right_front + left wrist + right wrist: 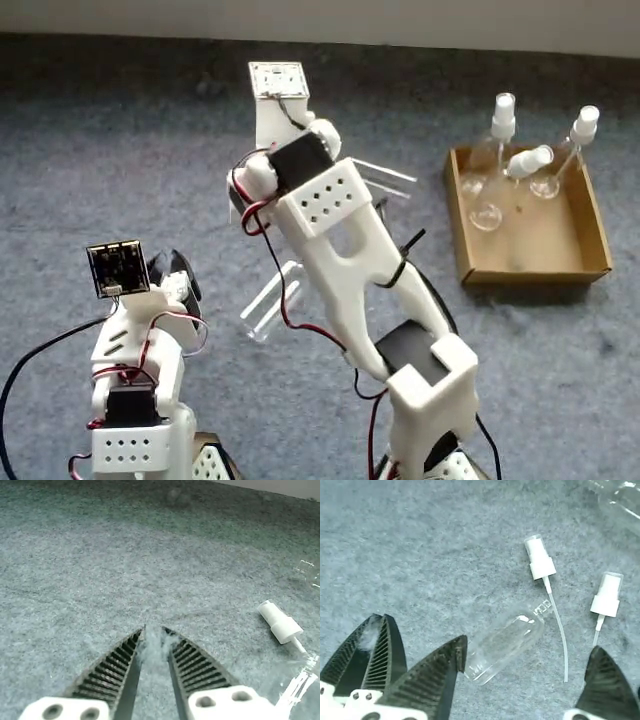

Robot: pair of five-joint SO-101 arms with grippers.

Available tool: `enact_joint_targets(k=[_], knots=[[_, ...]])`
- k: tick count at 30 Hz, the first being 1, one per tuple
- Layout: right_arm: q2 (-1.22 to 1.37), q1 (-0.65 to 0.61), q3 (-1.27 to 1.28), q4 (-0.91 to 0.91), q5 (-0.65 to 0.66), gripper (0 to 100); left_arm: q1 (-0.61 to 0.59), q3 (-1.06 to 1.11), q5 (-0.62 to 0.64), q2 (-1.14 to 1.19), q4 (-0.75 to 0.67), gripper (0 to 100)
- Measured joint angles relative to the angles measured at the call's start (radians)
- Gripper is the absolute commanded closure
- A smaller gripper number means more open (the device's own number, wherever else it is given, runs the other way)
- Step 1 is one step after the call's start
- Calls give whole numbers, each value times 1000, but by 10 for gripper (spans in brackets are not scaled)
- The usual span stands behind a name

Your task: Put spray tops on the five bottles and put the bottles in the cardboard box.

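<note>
1. Left tool (153,628): the fingers are parted by a narrow gap. Nothing is between them. The tool hangs over bare bench (120,150) near the left front corner.

2. Right tool (530,645): the fingers are spread wide and grip nothing. In the high view the right arm (340,240) and its camera mount cover this tool.

3. Cardboard box (458,215): it sits towards the right edge of the bench. It holds three capped bottles (500,130). Two stand roughly upright against the far wall and the third leans. The clear glass makes their outlines hard to trace.

4. Loose bottle (505,645): it is uncapped and lies on its side between the spread fingers of the right tool. One finger is beside its base.

5. Long-tube spray top (540,560): it lies just beside the neck of the loose bottle.

6. Second spray top (607,595): it lies near the first. The other finger cuts off its tube.

7. Second bottle (620,500): it lies farther off and the frame edge cuts it off.

8. In the left wrist view a spray top (279,622) lies beside faint glass glints (300,680). The glints are too cropped to identify.
</note>
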Motion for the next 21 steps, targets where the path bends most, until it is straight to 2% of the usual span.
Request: enact_joint_targets(k=[8,17,21], knots=[[-133,-20,38,2,-34,666,0,0,0,0,0,992],[-336,-34,388,-5,-37,666,0,0,0,0,0,992],[-344,-34,534,-92,-129,665,0,0,0,0,0,992]])
